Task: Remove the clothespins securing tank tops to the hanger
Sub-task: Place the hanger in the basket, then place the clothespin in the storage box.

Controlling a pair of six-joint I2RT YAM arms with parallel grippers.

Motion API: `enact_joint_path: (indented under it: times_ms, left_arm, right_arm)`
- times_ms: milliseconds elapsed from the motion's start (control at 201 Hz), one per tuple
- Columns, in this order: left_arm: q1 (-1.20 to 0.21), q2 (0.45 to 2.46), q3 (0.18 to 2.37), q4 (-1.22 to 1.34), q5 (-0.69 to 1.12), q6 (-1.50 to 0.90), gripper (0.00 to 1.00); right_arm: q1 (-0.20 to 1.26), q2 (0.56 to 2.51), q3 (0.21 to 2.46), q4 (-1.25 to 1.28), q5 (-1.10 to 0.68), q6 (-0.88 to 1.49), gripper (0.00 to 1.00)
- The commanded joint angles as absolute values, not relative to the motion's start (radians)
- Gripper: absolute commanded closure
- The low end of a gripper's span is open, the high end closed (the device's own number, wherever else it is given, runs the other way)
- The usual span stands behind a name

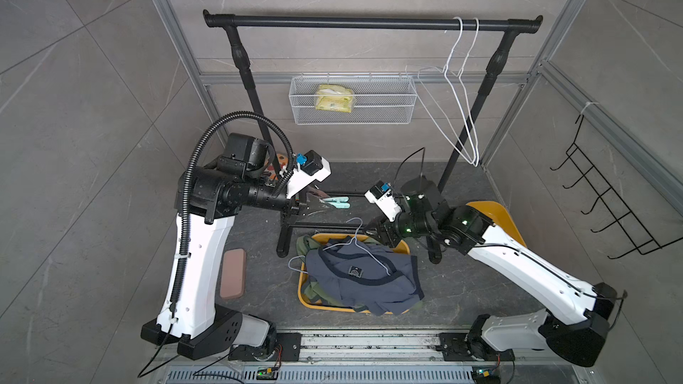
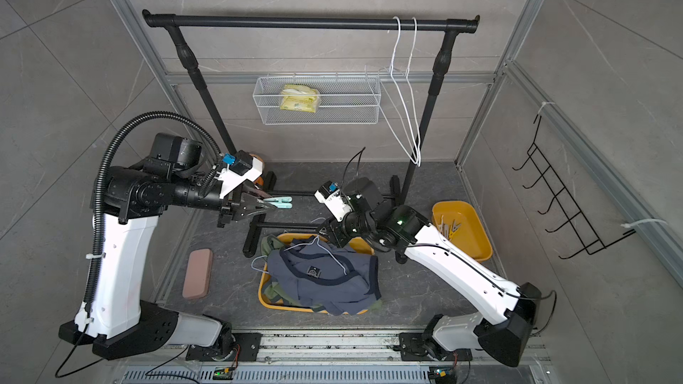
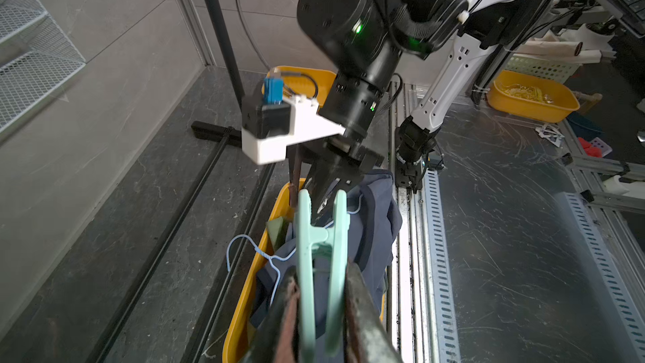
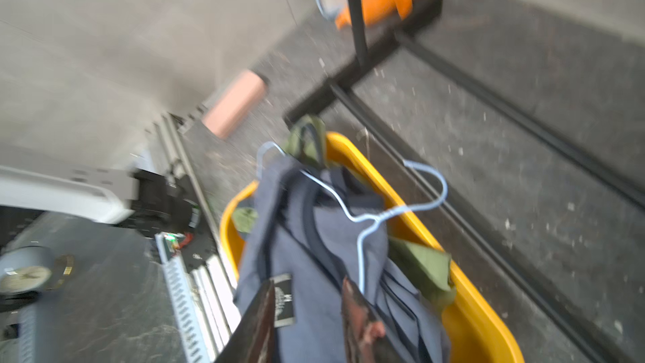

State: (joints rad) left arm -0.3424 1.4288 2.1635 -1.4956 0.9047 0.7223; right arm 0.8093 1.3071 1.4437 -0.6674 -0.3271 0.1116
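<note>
My left gripper (image 1: 322, 201) (image 3: 321, 272) is shut on a mint green clothespin (image 1: 335, 202) (image 2: 278, 202) (image 3: 319, 239), held in the air by the rack's base. The pin's prongs point toward the right arm. A navy tank top (image 1: 369, 284) (image 2: 329, 286) (image 4: 307, 239) lies heaped in a yellow bin (image 1: 303, 299) (image 4: 467, 309), with olive tank tops (image 1: 303, 249) (image 4: 424, 267) under it. A pale blue wire hanger (image 1: 355, 241) (image 4: 370, 218) lies on the navy top. My right gripper (image 1: 370, 226) (image 4: 307, 293) moves fast, part-open, well above the navy top, with nothing between its fingers.
A black garment rack (image 1: 369, 24) stands at the back with two white hangers (image 1: 462, 86) on its bar. A wire basket (image 1: 351, 101) hangs on the wall. A yellow tray (image 2: 476, 230) of clothespins sits at the right. A pink case (image 1: 233, 278) lies at the left.
</note>
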Motion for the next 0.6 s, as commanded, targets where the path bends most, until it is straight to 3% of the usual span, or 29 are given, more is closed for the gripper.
enact_joint_path:
  times_ms: [0,393,592]
  left_arm:
    - [-0.344,1.431,2.170,-1.489,1.010,0.686,0.90]
    - [-0.344,1.456,2.189,-1.484,1.159,0.646,0.89]
    - [-0.344,1.459,2.201,-1.476,1.180,0.635,0.89]
  right_arm:
    - [0.810,1.253,1.504,-0.690,-0.436,0.078,0.64]
    - [0.810,1.294,1.704,-0.443,-0.737,0.192,0.59]
    - [0.816,1.375,1.790,-0.419,-0.778,0.213,0.58]
